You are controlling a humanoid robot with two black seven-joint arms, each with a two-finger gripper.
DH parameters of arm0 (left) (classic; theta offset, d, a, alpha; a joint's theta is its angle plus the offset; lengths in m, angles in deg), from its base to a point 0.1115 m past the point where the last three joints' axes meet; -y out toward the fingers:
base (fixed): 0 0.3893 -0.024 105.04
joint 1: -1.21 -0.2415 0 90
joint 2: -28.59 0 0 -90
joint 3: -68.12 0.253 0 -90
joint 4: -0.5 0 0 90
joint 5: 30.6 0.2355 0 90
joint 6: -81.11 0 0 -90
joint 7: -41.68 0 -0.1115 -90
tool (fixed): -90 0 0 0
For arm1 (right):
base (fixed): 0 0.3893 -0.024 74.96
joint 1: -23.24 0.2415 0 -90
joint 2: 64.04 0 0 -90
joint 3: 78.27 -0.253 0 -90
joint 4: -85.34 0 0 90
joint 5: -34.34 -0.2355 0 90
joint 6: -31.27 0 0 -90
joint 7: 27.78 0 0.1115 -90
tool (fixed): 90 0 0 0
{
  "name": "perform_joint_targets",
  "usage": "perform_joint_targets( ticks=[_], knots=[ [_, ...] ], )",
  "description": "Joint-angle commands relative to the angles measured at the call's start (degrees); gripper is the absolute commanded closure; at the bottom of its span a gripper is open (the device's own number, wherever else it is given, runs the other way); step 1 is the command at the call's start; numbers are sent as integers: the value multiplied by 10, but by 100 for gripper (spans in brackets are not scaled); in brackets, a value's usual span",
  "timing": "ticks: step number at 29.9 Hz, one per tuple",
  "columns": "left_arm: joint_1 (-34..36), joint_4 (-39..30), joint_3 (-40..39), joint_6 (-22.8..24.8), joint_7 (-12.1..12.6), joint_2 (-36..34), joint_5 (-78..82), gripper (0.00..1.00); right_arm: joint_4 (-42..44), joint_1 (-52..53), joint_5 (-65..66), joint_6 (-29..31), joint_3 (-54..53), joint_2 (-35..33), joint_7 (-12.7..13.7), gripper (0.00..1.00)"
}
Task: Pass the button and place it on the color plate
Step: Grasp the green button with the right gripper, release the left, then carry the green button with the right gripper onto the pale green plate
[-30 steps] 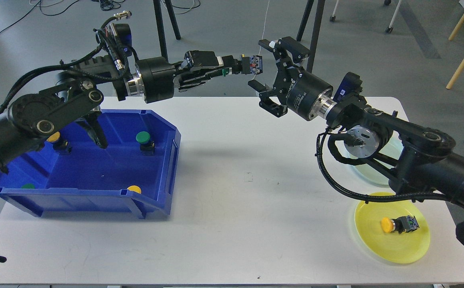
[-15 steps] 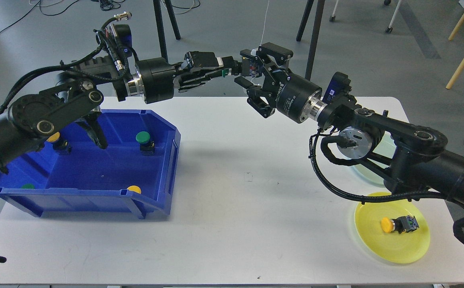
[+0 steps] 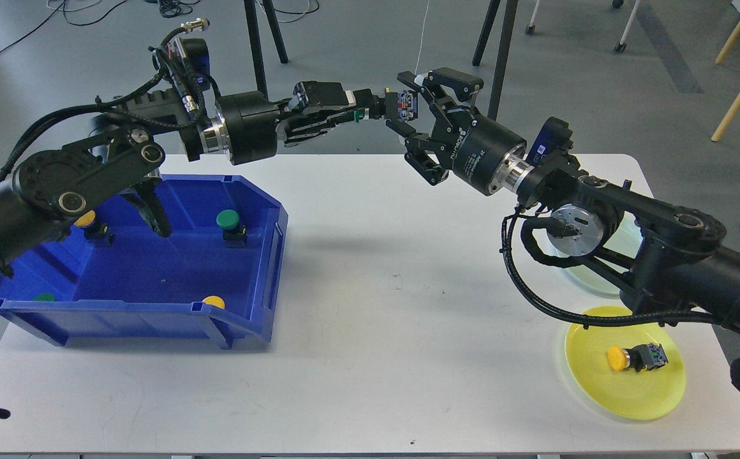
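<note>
My left gripper (image 3: 370, 107) is held high over the table's back edge, shut on a green-capped button (image 3: 402, 105) whose black body sticks out to the right. My right gripper (image 3: 422, 121) is open, with one finger above and one below the button's free end, not closed on it. The yellow plate (image 3: 647, 398) lies at the front right and holds a yellow button (image 3: 635, 357). A pale green plate (image 3: 590, 275) lies behind it, mostly hidden by my right arm.
A blue bin (image 3: 261, 306) stands at the left. It holds a green button (image 3: 229, 223), a yellow button (image 3: 214, 301), another yellow one (image 3: 86, 220) and a green one (image 3: 44, 296) near its front wall. Tripod legs stand behind the table.
My right gripper has moved left toward the held button and now straddles its free end. My left arm has stayed still with the button.
</note>
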Motion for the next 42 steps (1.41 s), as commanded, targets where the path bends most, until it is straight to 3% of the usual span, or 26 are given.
perform_joint_targets(
  ticks=[1,5,9,11,14,18,23,27,31,37,42],
  knots=[
    [0,0,0,0,0,0,0,84,-2,-1,0,-3,0,-1,0,87],
    [0,0,-1,0,0,1,0,83,-2,-2,0,-5,-8,-1,1,98],
    [0,0,-3,0,0,8,0,74,-3,-2,0,-7,-8,0,2,99],
    [-1,0,-6,0,0,9,-1,58,-3,-2,0,-9,-9,1,2,99],
    [-3,-2,-7,0,0,9,-4,26,-3,-5,0,-15,-9,1,2,99],
    [-3,-3,-7,0,0,9,-5,15,-5,-13,0,-17,-9,0,3,99],
    [-4,-3,-8,0,0,9,-9,12,-8,-40,0,-26,-48,-5,2,99],
    [-4,-3,-9,0,0,9,-9,11,-25,-89,-4,-57,-106,-53,3,99],
    [-5,1,-9,0,0,9,-19,11,-42,-204,-84,-144,-234,-65,9,99],
    [-7,3,-9,0,0,10,-27,10,-33,-278,-170,-351,-315,-61,21,99],
    [-7,3,-9,0,0,12,-27,10,16,-292,-184,-370,-312,-56,40,99]
  ],
)
